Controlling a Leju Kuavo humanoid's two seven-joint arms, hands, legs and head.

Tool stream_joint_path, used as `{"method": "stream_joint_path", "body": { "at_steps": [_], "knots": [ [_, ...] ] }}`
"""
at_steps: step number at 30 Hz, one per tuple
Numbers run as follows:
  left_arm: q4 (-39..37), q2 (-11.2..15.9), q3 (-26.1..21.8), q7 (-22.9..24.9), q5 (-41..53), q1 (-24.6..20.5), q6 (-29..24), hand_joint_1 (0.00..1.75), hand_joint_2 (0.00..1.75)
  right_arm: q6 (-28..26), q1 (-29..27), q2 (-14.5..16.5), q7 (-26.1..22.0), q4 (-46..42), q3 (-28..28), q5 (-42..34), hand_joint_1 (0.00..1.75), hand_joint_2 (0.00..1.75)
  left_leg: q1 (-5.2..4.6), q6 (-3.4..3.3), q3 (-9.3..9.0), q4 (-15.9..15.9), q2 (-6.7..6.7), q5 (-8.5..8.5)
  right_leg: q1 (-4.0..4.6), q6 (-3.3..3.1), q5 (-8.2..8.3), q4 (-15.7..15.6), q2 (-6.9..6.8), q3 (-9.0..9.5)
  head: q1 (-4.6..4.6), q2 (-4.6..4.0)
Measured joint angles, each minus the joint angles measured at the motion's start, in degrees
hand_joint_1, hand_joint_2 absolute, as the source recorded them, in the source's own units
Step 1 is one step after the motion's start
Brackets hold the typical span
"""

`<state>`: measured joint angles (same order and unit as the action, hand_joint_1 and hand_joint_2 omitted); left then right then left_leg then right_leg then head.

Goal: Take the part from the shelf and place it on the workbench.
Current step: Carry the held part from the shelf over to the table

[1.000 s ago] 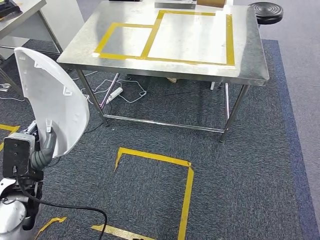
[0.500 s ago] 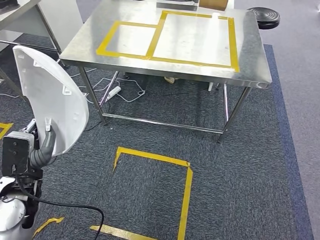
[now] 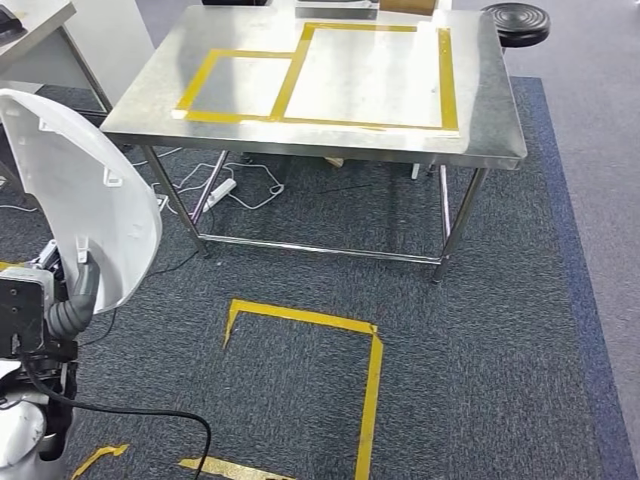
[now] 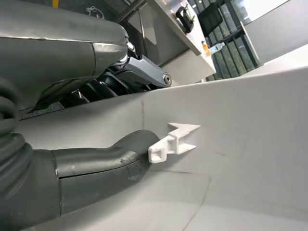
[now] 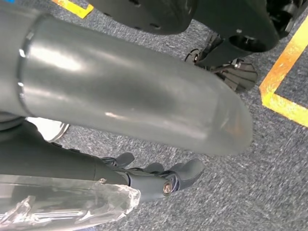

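Observation:
The part [image 3: 83, 190] is a large white curved shell with small clips on its inner face. In the head view it stands upright at the left, and my left hand [image 3: 75, 305] grips its lower edge. The left wrist view shows my grey thumb [image 4: 101, 168] pressed on the shell's inner face [image 4: 236, 125] beside a white clip [image 4: 174, 142]. The workbench [image 3: 483, 100] is a steel table ahead, marked with two yellow tape rectangles, and its top is bare. My right hand [image 5: 156, 178] hangs over the carpet with its fingers loosely extended and nothing in them.
A black round stool [image 3: 515, 22] stands past the table's far right corner. Cables and a power strip [image 3: 219, 188] lie under the table. A yellow tape outline [image 3: 302, 320] marks the carpet in front of it. A white desk [image 3: 45, 25] stands at the far left.
The whole picture has shifted: the camera has moved, and the table now sits further left in view. My left hand still holds the white shell.

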<state>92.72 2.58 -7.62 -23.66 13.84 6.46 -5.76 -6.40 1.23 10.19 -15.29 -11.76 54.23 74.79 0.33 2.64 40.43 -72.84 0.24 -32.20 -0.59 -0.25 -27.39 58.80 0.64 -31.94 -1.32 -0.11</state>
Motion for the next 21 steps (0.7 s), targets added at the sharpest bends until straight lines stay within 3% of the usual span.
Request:
{"method": "stream_joint_path", "body": {
  "at_steps": [1, 2, 4, 5, 9, 11, 13, 15, 17, 18, 19, 20, 21],
  "knots": [
    [0.00, -0.02, -0.04, -0.01, -0.01, 0.03, 0.00, 1.75, 1.75, 0.00, -0.06, 0.00, 0.01, 0.00, 0.01, 0.00, 0.00, 0.00, 0.02, -0.03, 0.68, -0.33, 0.00, 1.01, 0.00, 0.04, -0.29, 0.00, 0.08, 0.35, 0.00, 0.00],
    [0.00, -0.02, -0.05, -0.01, -0.01, 0.04, -0.01, 1.75, 1.75, 0.01, -0.11, 0.01, 0.01, 0.00, 0.01, 0.01, 0.00, 0.00, 0.04, -0.13, 0.22, 1.61, 0.00, 3.11, -0.02, 0.13, -0.62, 0.00, 0.17, 0.83, 0.01, 0.00],
    [0.01, -0.02, -0.07, -0.01, -0.01, 0.03, -0.01, 1.75, 1.75, 0.02, -0.12, 0.04, 0.01, 0.00, 0.01, 0.02, 0.00, 0.00, 0.05, -0.37, -2.00, 7.46, 0.00, 7.49, -0.07, 0.37, -1.23, 0.00, 0.32, 1.74, 0.00, 0.00],
    [0.02, -0.02, -0.07, -0.01, -0.01, 0.03, -0.01, 1.75, 1.75, 0.02, -0.12, 0.05, 0.00, 0.00, 0.00, 0.02, 0.00, 0.00, 0.05, -0.45, -2.82, 9.44, 0.00, 8.74, -0.09, 0.45, -1.41, 0.00, 0.36, 2.00, 0.00, 0.00],
    [0.02, -0.02, -0.07, -0.02, -0.01, 0.03, -0.01, 1.75, 1.75, 0.02, -0.12, 0.07, -0.01, 0.00, 0.00, 0.02, 0.00, 0.00, 0.02, -0.53, -3.73, 11.50, -0.01, 9.55, -0.03, 0.63, -1.68, -0.02, 0.40, 2.09, -0.02, 0.00],
    [0.07, -0.02, -0.09, -0.05, -0.02, 0.03, -0.03, 1.75, 1.75, 0.02, -0.10, 0.07, 0.00, 0.00, 0.01, 0.01, 0.00, 0.00, -0.10, -1.12, -5.04, 14.09, -0.10, 8.92, 0.16, 1.33, -2.13, -0.14, 0.48, 2.46, -0.01, 0.00],
    [0.21, -0.05, -0.15, -0.08, -0.03, 0.08, -0.08, 1.75, 1.75, 0.00, -0.01, 0.08, -0.03, 0.00, 0.00, 0.00, 0.00, 0.00, -0.09, -2.57, -7.02, 15.88, -0.20, 7.28, 0.26, 2.38, -3.69, 2.00, 0.24, 2.18, 0.27, -0.01],
    [0.31, -0.07, -0.21, -0.10, -0.03, 0.17, -0.10, 1.75, 1.75, 0.01, 0.07, 0.09, -0.06, 0.00, -0.03, 0.01, 0.00, 0.00, -0.03, -3.59, -8.57, 16.09, -0.24, 6.02, 0.22, 2.96, -6.47, 8.65, -0.07, -1.39, 0.55, -0.02],
    [0.31, -0.07, -0.22, -0.10, -0.03, 0.26, -0.10, 1.75, 1.75, 0.02, -0.10, 0.09, -0.04, 0.00, -0.04, 0.01, 0.00, 0.00, -0.09, -3.70, -9.64, 16.08, -0.31, 4.98, 0.22, 3.20, -8.25, 14.88, -0.08, -6.30, 0.61, -0.01],
    [0.31, -0.07, -0.23, -0.10, -0.03, 0.31, -0.10, 1.75, 1.75, 0.02, -0.24, 0.09, -0.03, 0.00, -0.04, 0.01, 0.00, 0.00, -0.10, -3.67, -10.41, 16.08, -0.38, 4.36, 0.22, 3.28, -8.03, 15.57, -0.08, -7.74, 0.64, 0.00],
    [0.31, -0.09, -0.23, -0.10, -0.03, 0.34, -0.10, 1.75, 1.75, 0.02, -0.36, 0.09, -0.02, 0.00, -0.03, 0.01, 0.00, 0.00, -0.11, -3.60, -11.42, 16.08, -0.43, 3.62, 0.22, 3.24, -6.76, 14.22, -0.10, -8.26, 0.67, 0.00],
    [0.31, -0.12, -0.24, -0.10, -0.03, 0.34, -0.10, 1.75, 1.75, 0.02, -0.44, 0.09, -0.01, 0.00, -0.03, 0.01, 0.00, 0.00, -0.10, -3.46, -12.59, 16.08, -0.45, 2.79, 0.23, 3.05, -4.29, 11.16, -0.15, -8.05, 0.69, 0.00],
    [0.30, -0.17, -0.25, -0.10, -0.03, 0.35, -0.10, 1.75, 1.75, 0.02, -0.56, 0.09, -0.01, 0.01, -0.03, 0.01, 0.00, 0.00, -0.11, -3.28, -13.60, 16.09, -0.44, 1.93, 0.24, 2.81, -0.83, 7.58, -0.30, -7.64, 0.73, 0.00]
  ]
}}
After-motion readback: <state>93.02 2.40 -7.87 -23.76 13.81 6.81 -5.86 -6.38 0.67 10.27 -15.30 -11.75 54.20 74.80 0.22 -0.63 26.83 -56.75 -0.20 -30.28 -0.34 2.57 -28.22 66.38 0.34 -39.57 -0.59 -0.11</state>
